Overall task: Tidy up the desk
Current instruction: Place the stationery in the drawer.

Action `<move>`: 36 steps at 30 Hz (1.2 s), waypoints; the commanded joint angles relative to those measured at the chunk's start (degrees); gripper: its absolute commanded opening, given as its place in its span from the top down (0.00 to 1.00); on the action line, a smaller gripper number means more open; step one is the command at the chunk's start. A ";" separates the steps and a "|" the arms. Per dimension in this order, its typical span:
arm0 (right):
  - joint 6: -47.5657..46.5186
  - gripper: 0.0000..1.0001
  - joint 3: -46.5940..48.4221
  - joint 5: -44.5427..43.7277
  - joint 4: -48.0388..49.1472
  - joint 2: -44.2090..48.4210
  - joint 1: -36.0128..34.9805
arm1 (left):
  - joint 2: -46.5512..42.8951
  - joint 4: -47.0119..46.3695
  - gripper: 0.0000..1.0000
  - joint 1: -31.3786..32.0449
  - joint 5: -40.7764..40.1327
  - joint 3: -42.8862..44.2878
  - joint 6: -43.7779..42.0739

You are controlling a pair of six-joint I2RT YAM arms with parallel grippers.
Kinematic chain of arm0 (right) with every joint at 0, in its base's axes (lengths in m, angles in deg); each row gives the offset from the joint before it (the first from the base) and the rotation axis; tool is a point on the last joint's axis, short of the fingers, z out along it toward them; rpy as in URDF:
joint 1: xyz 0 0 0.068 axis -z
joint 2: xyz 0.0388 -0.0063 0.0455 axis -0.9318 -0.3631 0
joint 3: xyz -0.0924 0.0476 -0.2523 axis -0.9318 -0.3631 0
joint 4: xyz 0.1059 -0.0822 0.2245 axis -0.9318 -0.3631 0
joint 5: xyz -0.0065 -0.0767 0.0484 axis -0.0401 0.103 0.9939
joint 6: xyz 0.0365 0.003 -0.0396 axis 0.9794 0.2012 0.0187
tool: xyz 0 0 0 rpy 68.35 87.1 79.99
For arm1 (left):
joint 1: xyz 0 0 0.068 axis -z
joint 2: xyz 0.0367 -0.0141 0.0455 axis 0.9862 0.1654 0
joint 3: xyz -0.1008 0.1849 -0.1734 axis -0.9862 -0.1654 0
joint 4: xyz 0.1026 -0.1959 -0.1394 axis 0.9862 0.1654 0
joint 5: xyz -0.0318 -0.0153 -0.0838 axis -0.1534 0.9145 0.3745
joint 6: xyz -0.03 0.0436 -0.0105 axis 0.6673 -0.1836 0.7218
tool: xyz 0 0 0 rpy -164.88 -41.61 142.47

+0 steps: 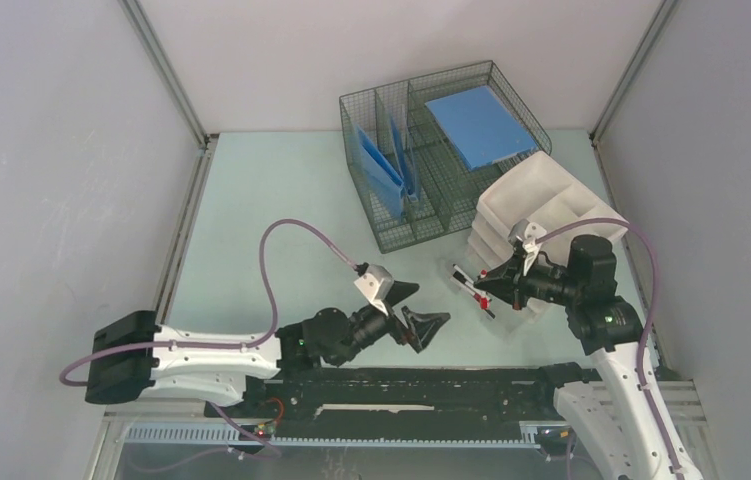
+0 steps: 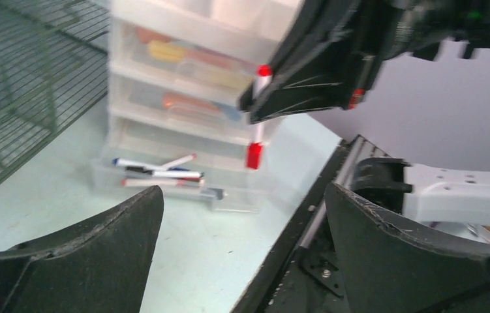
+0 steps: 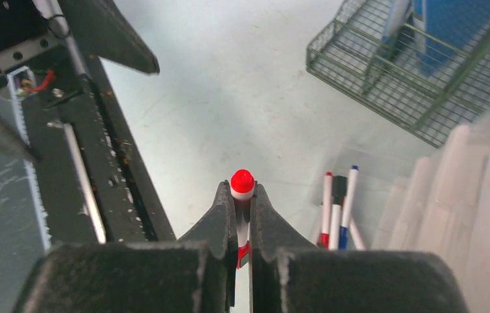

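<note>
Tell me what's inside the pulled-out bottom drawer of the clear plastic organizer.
A few markers lie loose in the bottom drawer, with red, blue and black caps. Its back part runs under the upper drawers, so anything there can't be seen.

The right pincer (image 3: 243, 193) is gripping a red-capped marker (image 3: 243, 182) above the pale counter (image 3: 229, 98). More markers (image 3: 337, 208) are lying just right of it, and a wire basket (image 3: 385, 78) is sitting beyond them.

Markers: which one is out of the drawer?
The red-capped marker clamped in the right gripper; the other markers lie loose in the open bottom drawer.
</note>
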 commanded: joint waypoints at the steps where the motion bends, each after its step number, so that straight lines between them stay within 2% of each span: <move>1: -4.46 1.00 2.92 -7.37 -2.10 -0.14 -0.81 | -3.41 8.96 0.00 -5.12 -0.77 -2.42 6.45; 5: -8.03 1.00 4.91 -18.59 -5.13 -2.34 -4.93 | -6.75 10.99 0.00 -9.74 0.87 -5.70 11.20; 9: -10.71 0.98 5.42 -30.73 -6.96 -4.87 -10.92 | -10.26 11.10 0.00 -11.14 -0.08 -9.15 13.39; 15: -10.76 0.92 4.49 -34.33 -6.00 -7.15 -11.82 | -14.84 11.95 0.00 -12.22 -2.79 -13.24 17.11; 19: -11.08 0.78 2.97 -36.40 -5.07 -7.93 -12.01 | -16.81 11.99 0.00 -12.55 -2.80 -14.71 17.62; 21: -11.31 0.66 2.44 -37.06 -4.90 -8.40 -11.99 | -17.72 12.06 0.00 -12.62 -2.94 -15.38 17.74; 24: -11.21 0.49 2.13 -37.09 -5.00 -8.72 -12.00 | -19.06 12.14 0.00 -12.70 -3.00 -16.05 17.82; 27: -10.96 0.42 2.09 -36.48 -5.17 -8.49 -12.04 | -20.84 12.16 0.00 -12.75 -2.99 -16.73 17.86; 31: -11.01 0.41 2.09 -32.37 -5.95 -7.59 -12.05 | -23.18 12.15 0.00 -12.84 -3.04 -17.78 18.04; 34: -12.54 0.41 2.09 -22.78 -8.38 -6.58 -12.12 | -24.92 12.17 0.00 -12.97 -3.61 -18.82 18.68; 36: -14.41 0.45 2.09 -14.74 -10.36 -6.53 -12.84 | -25.89 12.25 0.00 -13.06 -4.13 -19.65 19.38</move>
